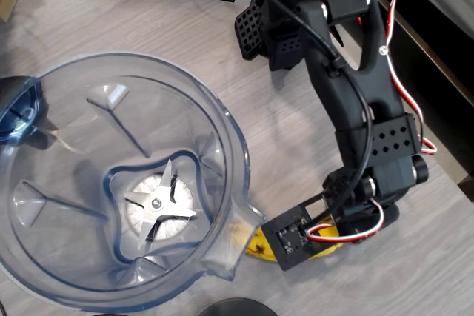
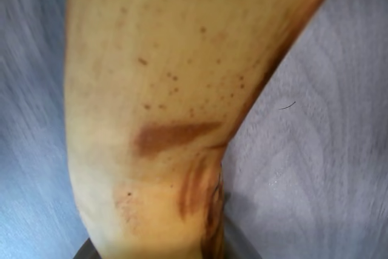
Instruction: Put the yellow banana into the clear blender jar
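Gripper (image 1: 341,216) over yellow banana (image 1: 259,246) — cannot tell whether jaws are closing on it.
Banana beside clear blender jar (image 1: 222,120) spout, near table's (image 1: 185,27) lower edge — apparently outside it.

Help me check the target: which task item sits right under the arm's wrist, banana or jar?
The yellow banana, peeking out beneath the arm; the clear blender jar stands beside it, empty except its blade.
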